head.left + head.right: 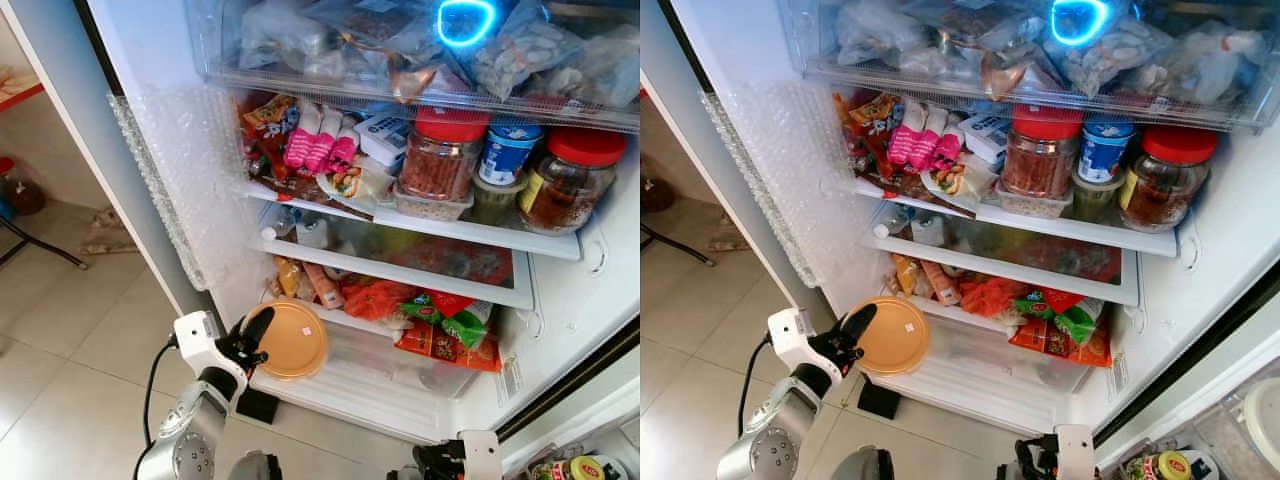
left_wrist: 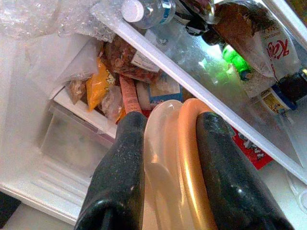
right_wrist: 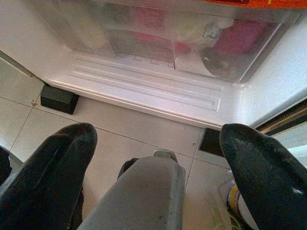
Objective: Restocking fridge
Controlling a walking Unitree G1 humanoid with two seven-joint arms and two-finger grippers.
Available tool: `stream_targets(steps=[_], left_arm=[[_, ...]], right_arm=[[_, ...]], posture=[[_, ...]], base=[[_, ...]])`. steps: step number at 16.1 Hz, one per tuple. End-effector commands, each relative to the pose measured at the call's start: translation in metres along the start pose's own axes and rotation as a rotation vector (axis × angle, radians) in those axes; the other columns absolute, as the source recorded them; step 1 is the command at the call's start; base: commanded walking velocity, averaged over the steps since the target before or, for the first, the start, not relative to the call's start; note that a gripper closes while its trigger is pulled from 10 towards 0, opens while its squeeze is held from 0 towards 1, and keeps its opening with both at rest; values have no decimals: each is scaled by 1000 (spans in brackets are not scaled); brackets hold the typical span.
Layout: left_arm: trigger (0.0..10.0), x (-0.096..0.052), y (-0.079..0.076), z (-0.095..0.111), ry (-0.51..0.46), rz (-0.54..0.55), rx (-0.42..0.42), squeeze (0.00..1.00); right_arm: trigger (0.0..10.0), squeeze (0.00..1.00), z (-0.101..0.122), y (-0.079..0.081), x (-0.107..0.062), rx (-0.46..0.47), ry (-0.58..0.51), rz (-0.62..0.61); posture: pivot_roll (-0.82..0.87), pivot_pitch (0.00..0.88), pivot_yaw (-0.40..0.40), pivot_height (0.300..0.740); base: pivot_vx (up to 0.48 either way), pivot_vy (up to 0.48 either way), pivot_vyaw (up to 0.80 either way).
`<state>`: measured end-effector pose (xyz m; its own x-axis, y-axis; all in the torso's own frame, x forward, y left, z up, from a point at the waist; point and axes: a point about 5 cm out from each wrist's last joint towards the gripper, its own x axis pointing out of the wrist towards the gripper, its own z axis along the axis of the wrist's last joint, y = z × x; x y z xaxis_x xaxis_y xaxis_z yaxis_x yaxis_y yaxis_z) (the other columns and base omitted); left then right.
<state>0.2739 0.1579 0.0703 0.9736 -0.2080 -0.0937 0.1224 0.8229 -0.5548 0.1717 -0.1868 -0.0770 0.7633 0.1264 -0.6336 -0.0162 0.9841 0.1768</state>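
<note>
I face an open fridge (image 1: 560, 300) with packed shelves. My left gripper (image 1: 256, 334) is shut on a flat round orange-lidded container (image 1: 290, 340), held on edge in front of the bottom shelf's left end. In the left wrist view its two black fingers (image 2: 120, 167) clamp the container's orange lid and clear body (image 2: 189, 158). Snack packets (image 1: 440, 335) lie on the bottom shelf above a clear drawer (image 1: 390, 365). My right gripper (image 3: 153, 139) hangs open low over the floor tiles, before the fridge's base.
Red-lidded jars (image 1: 442, 150) and a blue tub (image 1: 505, 150) stand on the upper shelf under a full clear drawer (image 1: 420, 50). The bubble-wrapped door edge (image 1: 165, 180) stands at left. A black block (image 1: 258, 405) props the fridge's base. Jars (image 1: 580, 468) sit at the lower right.
</note>
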Motion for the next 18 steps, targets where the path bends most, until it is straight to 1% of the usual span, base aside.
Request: stream_targets(steps=[1, 5, 10, 13, 14, 16, 18], left_arm=[[10000, 2, -2, 3, -15, -7, 5, 0], [10000, 3, -2, 4, -20, -7, 3, 0], [10000, 3, -2, 5, -22, -9, 2, 0], [10000, 3, -1, 5, -24, -9, 3, 0], [10000, 3, -2, 5, -22, -11, 4, 0], [10000, 3, -2, 5, -23, -9, 4, 0], [10000, 2, -1, 4, -22, -7, 3, 0]], right_arm=[[10000, 0, -4, -3, -2, 7, 18, -16], [10000, 0, 1, -2, -1, 14, -19, -6], [10000, 0, 3, 1, 0, 10, -31, 5], [10000, 0, 9, 1, 1, 15, -73, 7], [10000, 0, 14, 2, 3, 17, -110, 15], [10000, 0, 23, 6, 4, -10, -167, 53], [10000, 0, 23, 7, 1, -15, -196, 68]], posture=[[-69, 65, 24, 642], [-67, 65, 23, 642], [-65, 64, 23, 642], [-65, 61, 24, 642], [-65, 60, 24, 642], [-64, 58, 24, 642], [-66, 59, 21, 642]], base=[[0, 0, 0], [0, 0, 0], [0, 0, 0], [0, 0, 0], [0, 0, 0], [0, 0, 0], [0, 0, 0]])
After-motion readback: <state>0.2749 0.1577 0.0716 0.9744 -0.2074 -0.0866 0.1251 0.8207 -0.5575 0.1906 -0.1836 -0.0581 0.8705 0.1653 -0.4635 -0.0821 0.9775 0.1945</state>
